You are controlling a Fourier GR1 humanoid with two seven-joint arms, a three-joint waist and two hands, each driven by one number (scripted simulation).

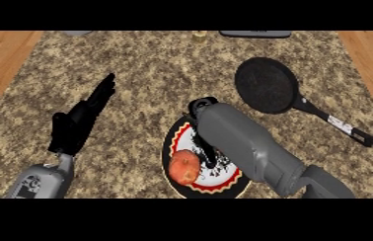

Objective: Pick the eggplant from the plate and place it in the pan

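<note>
Head view shows the reddish-orange rounded eggplant (185, 167) lying on the round white plate with a red-and-black scalloped rim (227, 184) at lower centre, not yet lifted. My right hand (207, 153) hangs over the plate just beside it; whether the fingers have closed, I cannot tell. Every step remains: the black round frying pan (267, 85) waits at upper right, and my left hand (82, 120) rests open at left.

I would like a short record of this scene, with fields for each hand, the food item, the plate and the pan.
left hand: open, fingers straight, resting over the speckled stone counter, at the view's left
right hand: down over the plate, beside the food; finger state unclear
reddish-orange rounded food item: lying on the plate's left part
round white plate with red-and-black rim: near the lower edge
black frying pan: empty, handle toward lower right
</note>
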